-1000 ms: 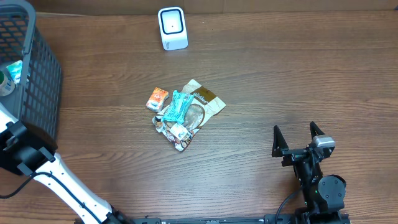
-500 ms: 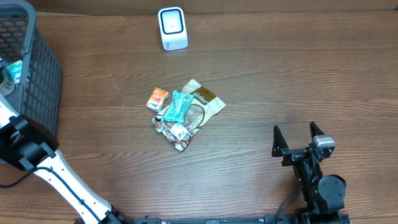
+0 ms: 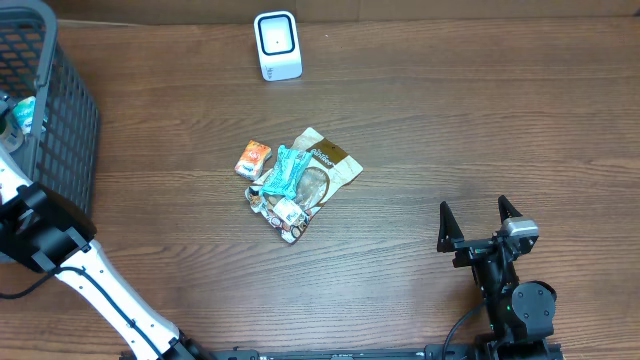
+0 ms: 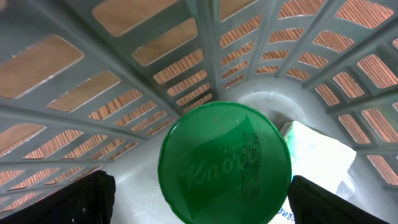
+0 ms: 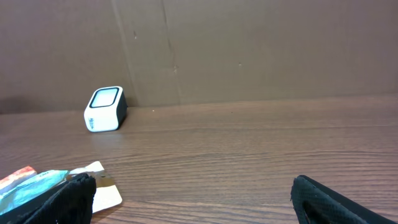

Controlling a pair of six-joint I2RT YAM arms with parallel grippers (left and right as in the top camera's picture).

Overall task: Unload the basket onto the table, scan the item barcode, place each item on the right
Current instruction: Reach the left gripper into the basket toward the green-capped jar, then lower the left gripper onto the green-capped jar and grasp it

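left gripper [image 4: 202,202] is inside the grey basket [image 4: 93,81], pointing down at its floor. fingers [image 4: 87,196] are spread wide, one at each lower corner of the wrist view, gripping nothing. directly below sits a round green lid [image 4: 224,163] with embossed lettering. the fingers flank it; cannot tell whether they touch it. a white and teal packet [image 4: 317,152] lies just beside the lid. the basket walls close in on every side.

overhead: the basket is at the far left corner of the wooden table [image 3: 450,120]. the left arm [image 3: 45,245] reaches in at its near side, gripper out of frame there.

scanner [image 3: 277,45]: white, upright at the far edge, left of centre.

pile of packets [image 3: 298,195]: mid-table, well apart from the scanner, bare wood between them. an orange packet [image 3: 253,158] is at its left edge; a teal packet [image 3: 283,172] lies across a brown and white pouch [image 3: 325,165].

right gripper [image 3: 473,208]: near edge, right side, well apart from the pile. its fingers are spread fully and hold nothing. it faces the cardboard back wall [image 5: 249,50].
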